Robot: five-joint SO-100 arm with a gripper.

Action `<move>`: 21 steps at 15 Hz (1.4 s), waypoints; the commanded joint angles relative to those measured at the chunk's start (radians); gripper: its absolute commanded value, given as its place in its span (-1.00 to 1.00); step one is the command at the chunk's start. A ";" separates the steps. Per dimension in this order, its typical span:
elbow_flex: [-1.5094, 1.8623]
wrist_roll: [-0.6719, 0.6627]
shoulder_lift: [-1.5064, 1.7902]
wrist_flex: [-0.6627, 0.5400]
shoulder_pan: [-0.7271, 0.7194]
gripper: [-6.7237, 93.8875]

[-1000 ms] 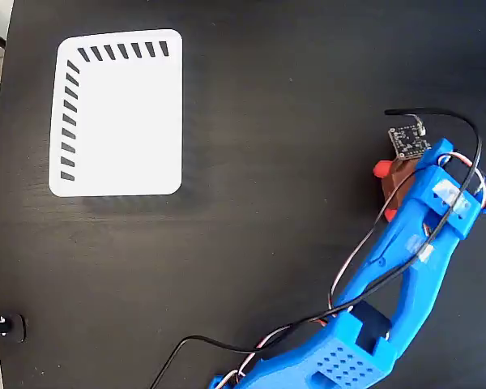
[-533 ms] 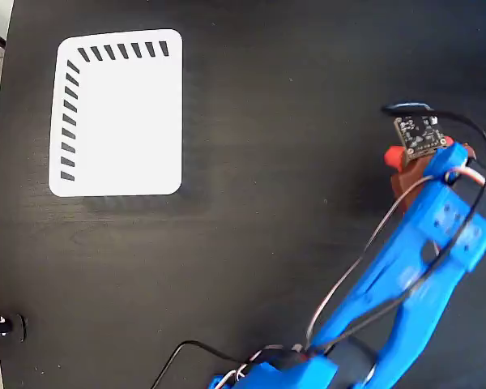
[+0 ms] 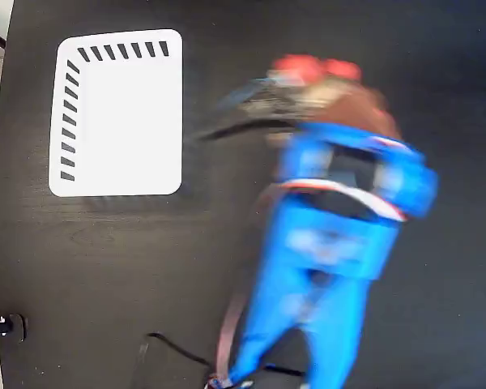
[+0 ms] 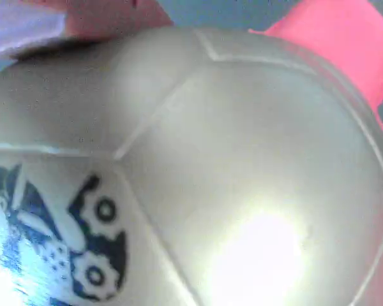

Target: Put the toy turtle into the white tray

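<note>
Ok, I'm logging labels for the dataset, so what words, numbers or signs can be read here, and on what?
No readable words or numbers anywhere.
Toy turtle: the shell bears a dark printed picture with gear-like wheels at lower left, a sign only, no letters legible.
White tray: only dark slanted slots along two edges, no text.
Blue arm: too motion-blurred to read anything.

In the fixed view the gripper (image 3: 324, 89) sits right of centre on the table (image 3: 227, 267), the toy turtle (image 3: 340, 93) at its tip. The white tray (image 3: 117, 113) lies well apart to its left. The wrist view presses close against the turtle's shell (image 4: 242, 166).
</note>
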 commanded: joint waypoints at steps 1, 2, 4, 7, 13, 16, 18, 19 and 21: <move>0.034 -0.097 0.112 -0.057 -0.140 -0.93; 0.046 -0.123 0.106 -0.095 -0.190 -0.93; 0.043 -0.169 0.080 -0.127 -0.291 -0.93; -0.009 -0.212 -0.008 -0.147 -0.419 -0.93; -0.295 -0.258 -0.285 -0.112 -0.552 -0.93; -0.357 -0.258 -0.402 -0.115 -0.569 -0.93; -0.402 -0.256 -0.474 -0.115 -0.574 -0.92; -0.417 -0.255 -0.495 -0.114 -0.574 -0.92; -0.430 -0.253 -0.526 -0.112 -0.571 -0.92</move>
